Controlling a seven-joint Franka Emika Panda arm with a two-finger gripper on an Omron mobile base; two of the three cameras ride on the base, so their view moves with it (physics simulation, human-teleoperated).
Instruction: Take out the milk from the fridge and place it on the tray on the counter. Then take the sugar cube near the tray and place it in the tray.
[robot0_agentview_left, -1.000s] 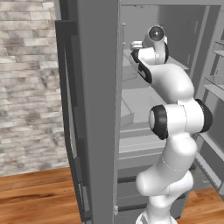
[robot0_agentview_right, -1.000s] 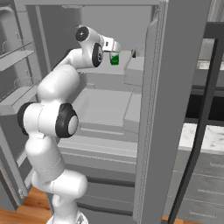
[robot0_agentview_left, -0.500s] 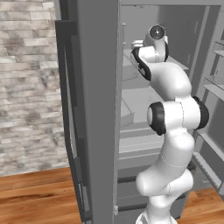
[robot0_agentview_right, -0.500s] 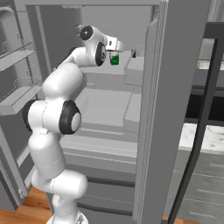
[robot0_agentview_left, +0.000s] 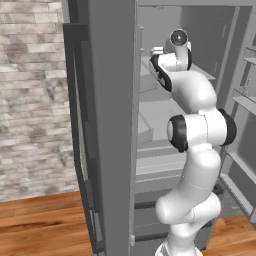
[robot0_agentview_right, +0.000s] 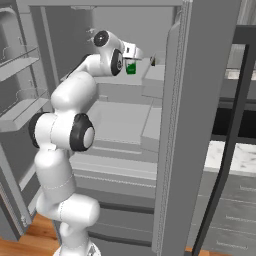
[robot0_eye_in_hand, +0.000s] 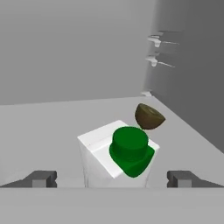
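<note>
Sitting between the spread end effector (robot0_eye_in_hand: 112, 178) fingers: milk (robot0_eye_in_hand: 118, 157).

Everything I'm getting looks flat and evenly lit, typical render, no obvious single light source. Inside the fridge (robot0_agentview_right: 125, 115) it's a soft mid grey, dimmer toward the back wall in my hand view, with only faint shading under the milk (robot0_eye_in_hand: 117, 157). No glare apart from a mild sheen on the arm (robot0_agentview_left: 197, 135). No blur or edge warping, though both base views are a bit soft and low-res. The wood floor (robot0_agentview_left: 45, 225) reads warm and bright.
</note>
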